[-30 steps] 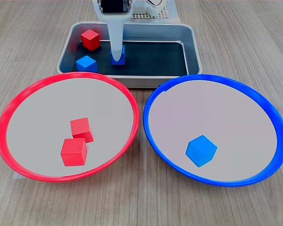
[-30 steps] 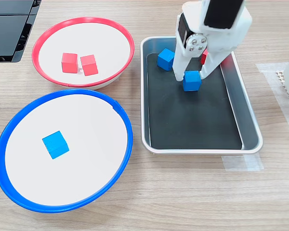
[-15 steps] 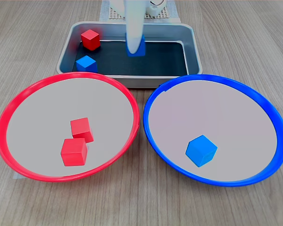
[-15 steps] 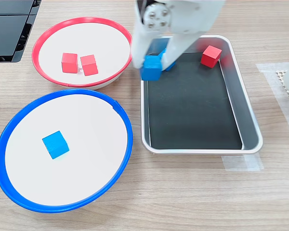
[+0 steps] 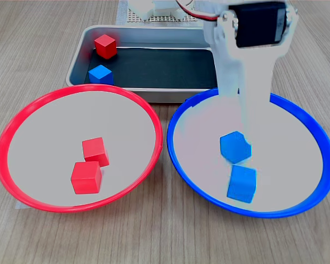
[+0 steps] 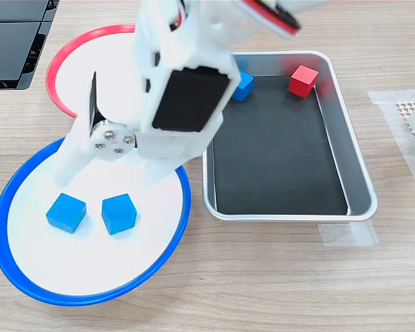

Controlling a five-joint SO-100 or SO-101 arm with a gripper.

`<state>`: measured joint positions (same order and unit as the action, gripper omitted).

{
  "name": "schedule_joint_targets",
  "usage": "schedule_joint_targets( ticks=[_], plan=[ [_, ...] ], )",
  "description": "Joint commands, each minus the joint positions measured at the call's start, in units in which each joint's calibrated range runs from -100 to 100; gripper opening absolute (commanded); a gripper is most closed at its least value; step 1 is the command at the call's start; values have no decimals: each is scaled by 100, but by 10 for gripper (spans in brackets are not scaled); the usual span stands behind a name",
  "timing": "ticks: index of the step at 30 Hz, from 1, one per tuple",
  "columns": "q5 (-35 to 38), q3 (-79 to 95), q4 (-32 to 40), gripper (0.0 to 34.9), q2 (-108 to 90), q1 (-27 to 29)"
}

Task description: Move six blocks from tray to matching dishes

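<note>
Here the gripper [image 6: 100, 181], fingers apart, hangs over the blue dish [image 6: 167, 242]; lift straight up, clear of both blue blocks [image 6: 119, 213], before swinging toward the tray [image 6: 360, 187].

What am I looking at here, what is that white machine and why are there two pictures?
It is a small robot arm on a wooden table, sorting coloured cubes. The first exterior view looks at the arm from the front, over the dishes. The second exterior view looks down from above. On the table is a metal tray holding one red cube and one blue cube. In front of the tray are a red-rimmed dish with two red cubes and a blue-rimmed dish with two blue cubes. The claw hangs over the blue-rimmed dish. It looks open and seems to hold nothing.
</note>
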<state>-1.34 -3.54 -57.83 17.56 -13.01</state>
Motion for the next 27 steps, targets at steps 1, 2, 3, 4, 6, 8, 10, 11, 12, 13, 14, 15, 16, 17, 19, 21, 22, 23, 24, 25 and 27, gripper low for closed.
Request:
schedule_joint_targets(
  ticks=[1,2,3,4,6,8,10,11,12,13,14,15,16,17,19,21,22,23,24,25,27],
  plan=[
    [142,286,-816,88,-822,393],
    [156,377,-1031,32,-976,515],
    [210,613,-1493,20,-1291,797],
    [249,805,-1749,9,-1513,1033],
    [264,1269,-2038,4,-1905,1635],
    [239,1724,-2087,4,-2195,2266],
    [230,2097,-1955,3,-2332,2793],
    [225,2234,-1865,3,-2349,2981],
    [244,2334,-1782,3,-2340,3150],
    [249,2370,-1691,7,-2281,3291],
    [254,2370,-1650,12,-2230,3348],
    [254,2343,-1600,17,-2170,3395],
    [254,2297,-1576,22,-2093,3433],
    [254,2243,-1559,32,-2016,3480],
    [230,2124,-1534,72,-1846,3574],
    [230,2070,-1485,107,-1675,3630],
    [230,2043,-1444,118,-1598,3649],
    [230,2015,-1411,120,-1505,3659],
    [230,1970,-1369,120,-1428,3659],
    [230,1906,-1344,132,-1334,3659],
    [220,1769,-1336,133,-1206,3611]
  ],
)
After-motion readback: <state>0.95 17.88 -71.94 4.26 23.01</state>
